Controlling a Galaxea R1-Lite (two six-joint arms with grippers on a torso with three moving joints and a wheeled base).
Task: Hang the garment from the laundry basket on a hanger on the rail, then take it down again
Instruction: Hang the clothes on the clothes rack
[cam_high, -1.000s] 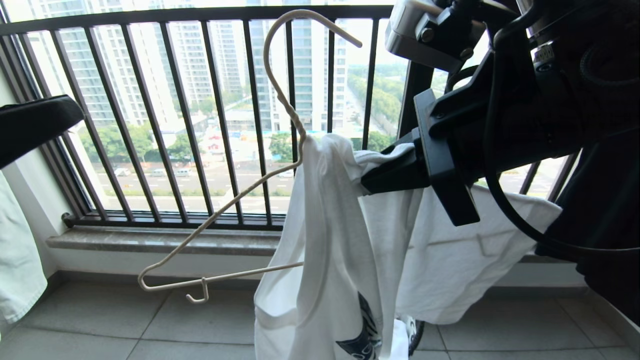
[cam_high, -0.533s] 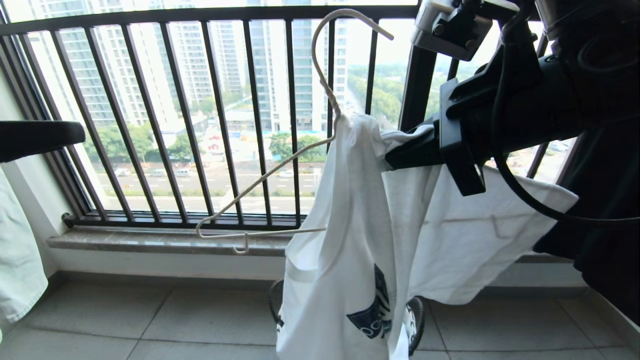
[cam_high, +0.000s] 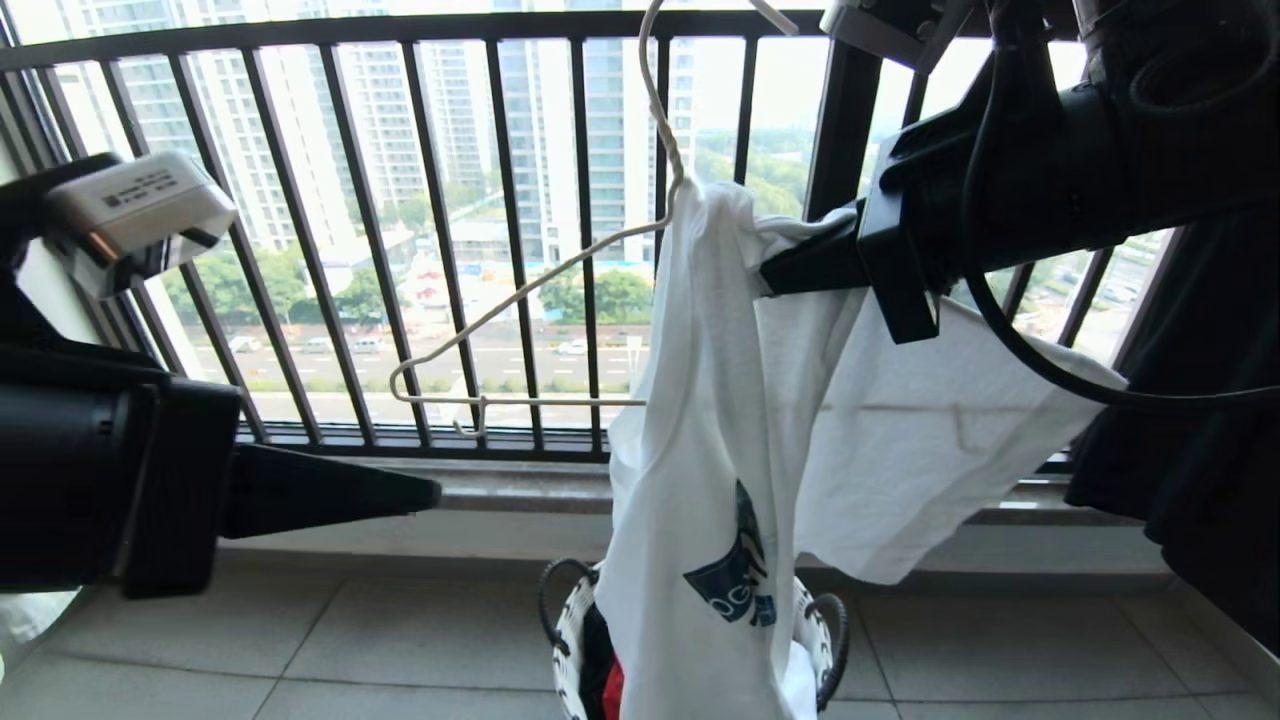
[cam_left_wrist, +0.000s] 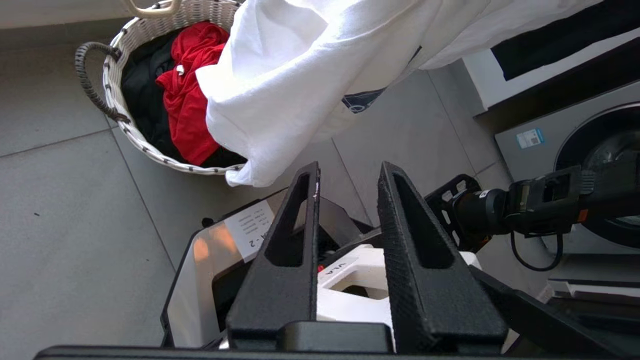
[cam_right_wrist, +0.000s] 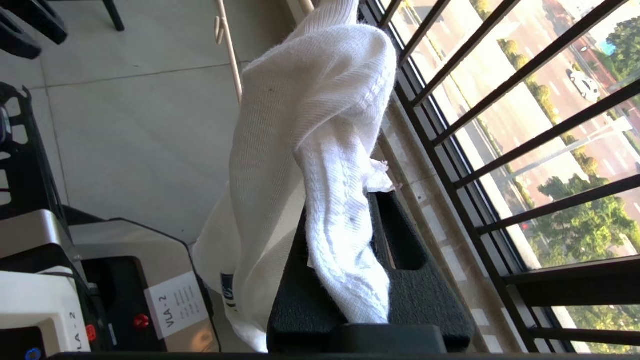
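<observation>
the right gripper (cam_right_wrist: 360, 220) is up at the right of the head view, reaching in toward the window, and its black fingers (cam_right_wrist: 400, 260) are clamped on a bunched fold of the white t-shirt (cam_high: 700, 480) near its collar. the shirt hangs from that grip in a long drape, its dark blue and teal graphic (cam_high: 735, 580) facing the camera low down, one broad flap spreading out to the right below the arm. the cream-white hanger (cam_high: 520, 300) is caught in the top of the shirt: its hook rises past the upper edge of the head view, one shoulder rod slants down to the left in front of the black window bars (cam_high: 440, 230), and the bottom rod runs level back into the cloth, with a small upturned hook near its left end. whether the hook rests on anything overhead cannot be told.

the shirt's lower hem hangs down in front of the round white woven laundry basket (cam_high: 570, 640) on the tiled floor (cam_high: 350, 640); the basket has black corded loop handles and holds a red garment (cam_left_wrist: 187, 95) and dark cloth. in the left wrist view the hem hangs above the basket's rim, not resting in it.

the left gripper (cam_left_wrist: 347, 172) is low at the left of the head view, pointing right toward the shirt but apart from it. its fingers (cam_left_wrist: 285, 260) stand narrowly parted with nothing between them.
</observation>
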